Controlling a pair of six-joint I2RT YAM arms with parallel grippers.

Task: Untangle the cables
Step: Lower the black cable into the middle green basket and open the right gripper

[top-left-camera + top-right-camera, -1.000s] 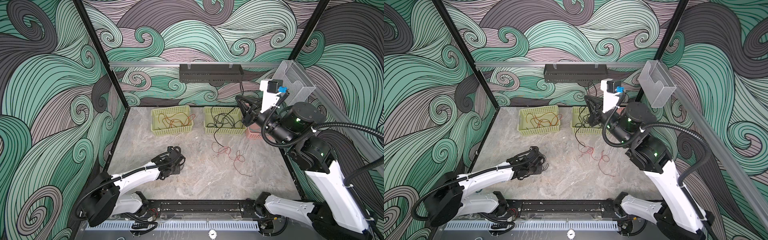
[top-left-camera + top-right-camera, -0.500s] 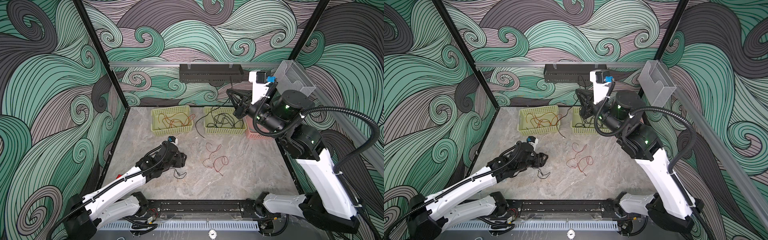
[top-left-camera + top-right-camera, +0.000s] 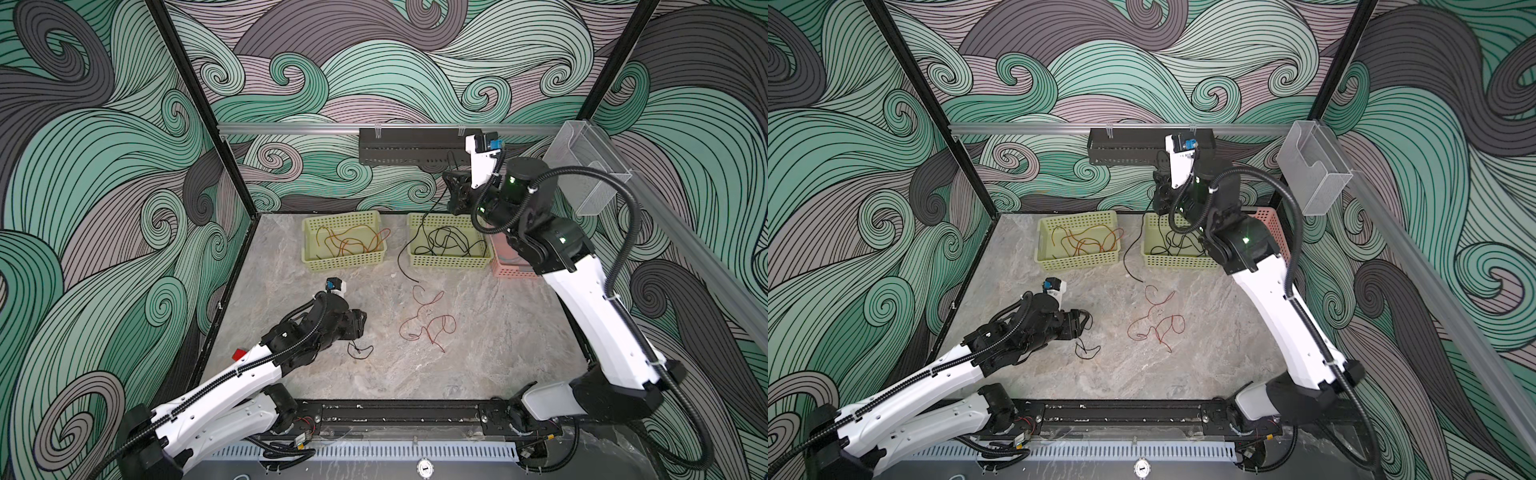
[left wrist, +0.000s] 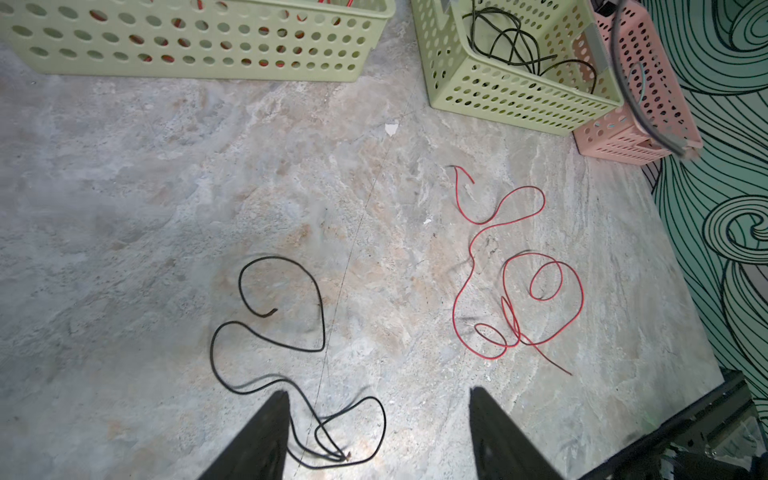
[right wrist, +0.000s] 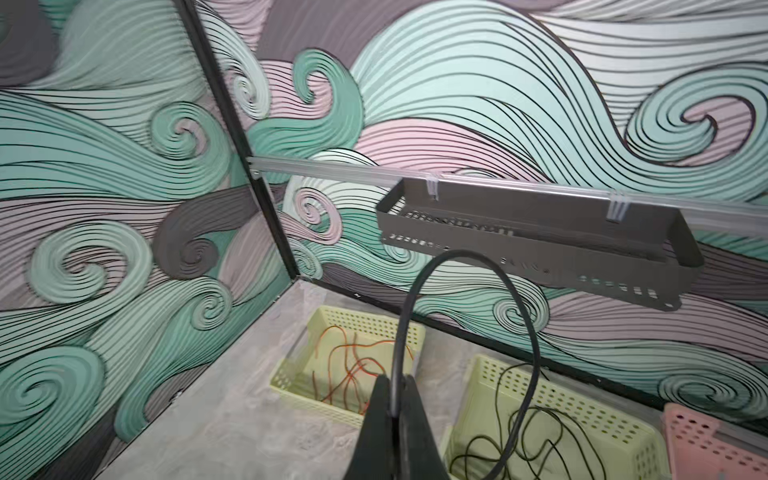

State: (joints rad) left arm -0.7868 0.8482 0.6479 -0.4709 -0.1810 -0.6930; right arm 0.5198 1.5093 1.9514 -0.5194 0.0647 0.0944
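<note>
- Fingers [image 4: 262, 440] of the left gripper [image 4: 376, 419] stand apart and hold nothing, low over the table [image 3: 478, 353] well in front of the left basket.
- Loose cable [image 4: 240, 282]: thin and black, lying in slack loops on the table, with one end between those fingers.
- Right gripper [image 5: 392, 399]: fingers pressed together on the held cable [image 5: 461, 251], high above the middle basket's back edge. This black cable arches up in a springy loop. In both top views it then hangs past the basket's left wall, with its end near the table.
- Middle basket: pale green plastic, rectangular, with walls pierced by round holes. It holds a tangle of thin black cables [image 3: 449, 243].
- Left basket [image 3: 345, 262]: just left of the middle basket and of the same make. It holds looped red-orange cables [image 3: 349, 245].
- Pink basket [image 3: 511, 272]: just right of the middle basket, also perforated. I cannot tell what is in it.
- Red cable [image 4: 543, 199]: lies in curls on the table in front of the middle basket, apart from the loose cable.
- Table: matte, with grey-beige marbling.
</note>
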